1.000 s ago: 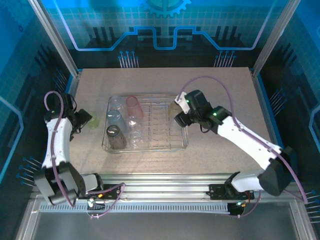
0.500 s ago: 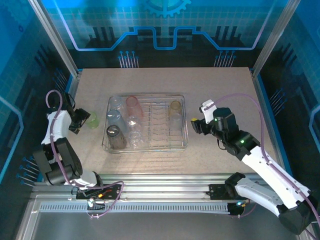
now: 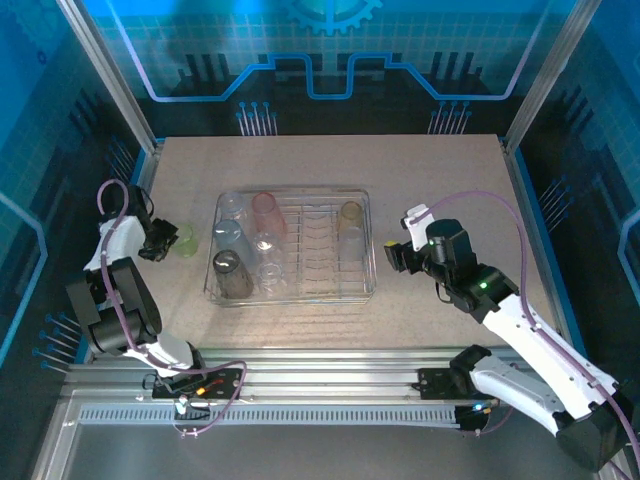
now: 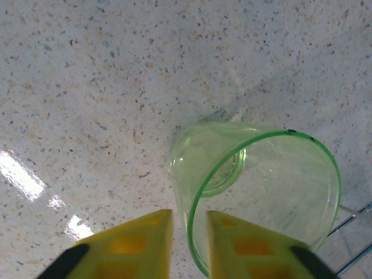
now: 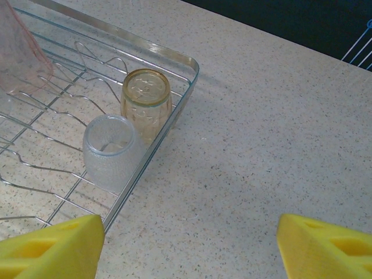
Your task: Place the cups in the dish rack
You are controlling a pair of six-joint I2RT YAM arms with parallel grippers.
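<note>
We see the left gripper (image 4: 189,247) closing on the green cup (image 4: 261,174). Its two yellow fingers (image 4: 125,247) straddle the cup's wall at the rim, one inside and one outside. The cup's mouth tilts toward the gripper, over the speckled table (image 4: 87,87). From above, we find this cup (image 3: 185,240) near the rack (image 3: 290,298), off its left side.

Our right gripper (image 5: 186,250) is released, its fingers spread wide with nothing between them. It hangs above bare table just right of the rack's rim (image 5: 174,55). Inside that right end stand an amber cup (image 5: 145,96) and a clear cup (image 5: 110,151), both upside down and touching. At the left end, we see a pink cup (image 3: 265,210) and a grey cup (image 3: 230,272) among others.
</note>
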